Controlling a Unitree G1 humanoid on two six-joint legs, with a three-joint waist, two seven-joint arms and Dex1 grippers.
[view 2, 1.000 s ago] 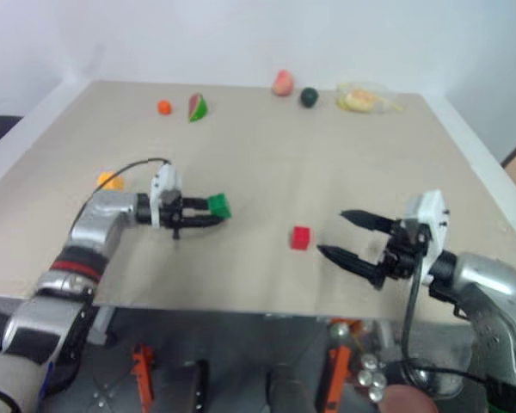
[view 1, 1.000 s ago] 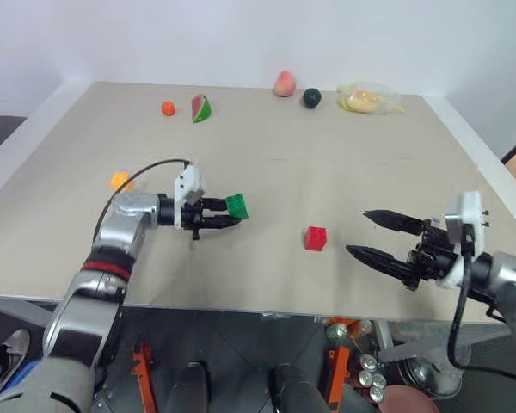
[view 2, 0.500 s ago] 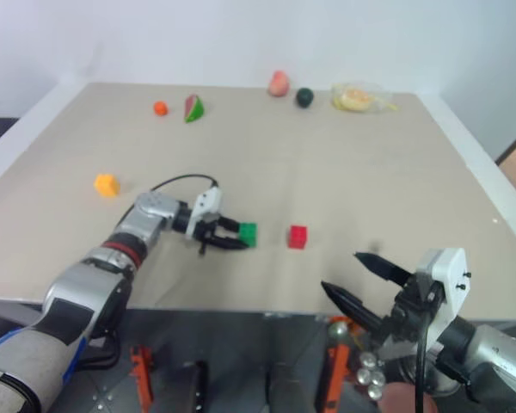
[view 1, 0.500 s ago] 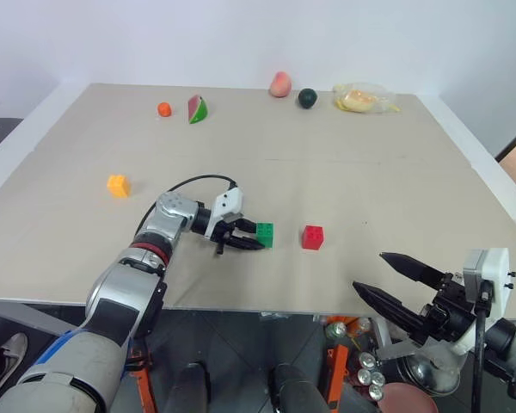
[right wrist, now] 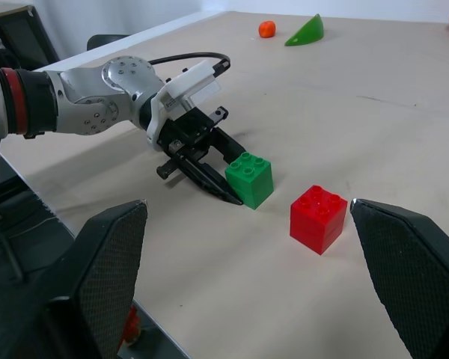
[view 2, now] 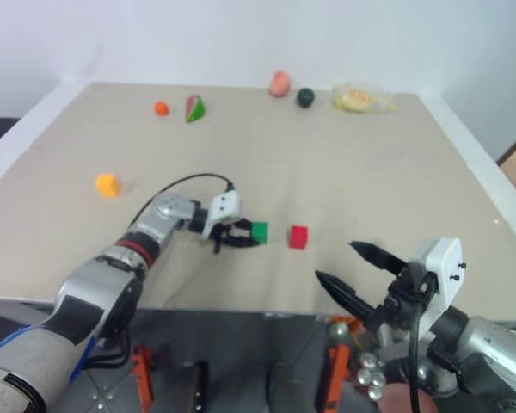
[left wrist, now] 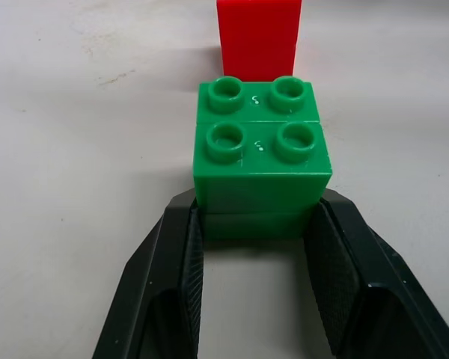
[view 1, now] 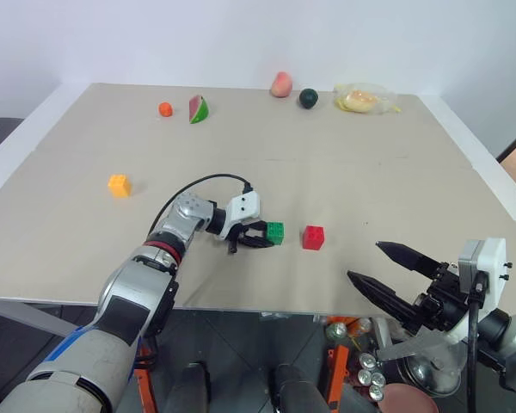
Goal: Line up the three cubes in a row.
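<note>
The left gripper (view 1: 260, 237) is clamped on the green cube (view 1: 275, 232), its two black ribbed fingers (left wrist: 183, 262) pinching the lower side walls, and holds it at the tabletop toward the table's near edge, close beside the red cube (view 1: 314, 237) with a small gap between them. The yellow-orange cube (view 1: 118, 185) sits well apart, toward the table's left edge. The right gripper (view 1: 387, 275) hangs off the near edge by the right corner, jaws spread wide and empty. These cubes look like hard, glossy moulded plastic with four round studs on top: probably light, rigid and a little slick, so a squeeze across two flat opposite sides, below the studs, should hold best. The table (view 1: 370, 189) is matte beige and looks to offer modest friction, so a nudged cube may slide.
</note>
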